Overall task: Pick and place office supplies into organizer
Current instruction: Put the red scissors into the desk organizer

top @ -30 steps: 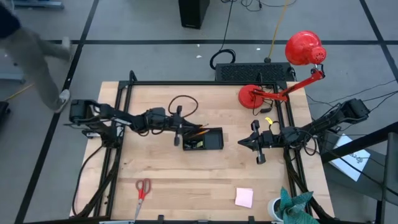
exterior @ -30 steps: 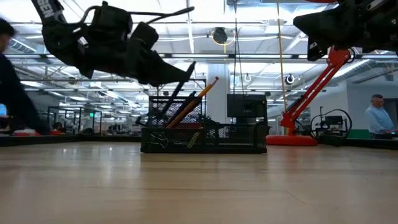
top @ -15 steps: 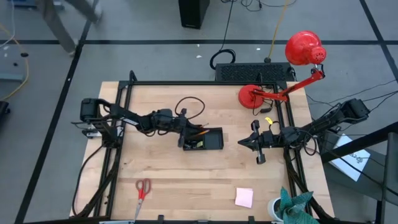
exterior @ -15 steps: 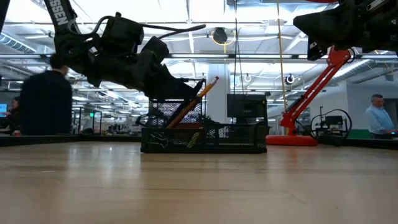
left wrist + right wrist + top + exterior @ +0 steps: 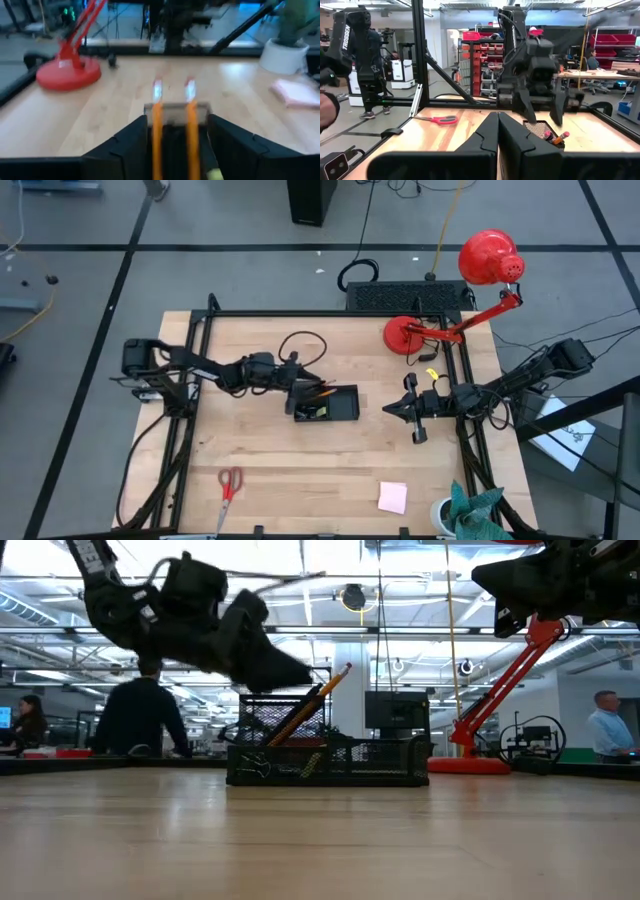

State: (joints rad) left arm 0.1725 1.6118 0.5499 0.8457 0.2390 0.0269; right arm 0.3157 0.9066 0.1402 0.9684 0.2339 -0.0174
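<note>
Organizer (image 5: 330,404): a low black mesh tray near the middle of the bench (image 5: 270,450), with two orange pencils (image 5: 310,700) leaning out of its taller left-hand section and black binder clips (image 5: 253,768) lying in the same part. The left claw (image 5: 297,388) hangs just above that end of the tray; in the right wrist view its two fingers (image 5: 556,106) stand apart with nothing between them, and in the left wrist view the pencils (image 5: 173,130) show in the gap. The right claw (image 5: 390,410) hovers to the right of the tray, apart from it, its fingers (image 5: 498,132) pressed together and empty. Red-handled scissors (image 5: 229,482) lie near the front left of the bench, and a pink sticky-note pad (image 5: 392,497) near the front right. A red desk lamp (image 5: 455,290) stands at the back right corner.
</note>
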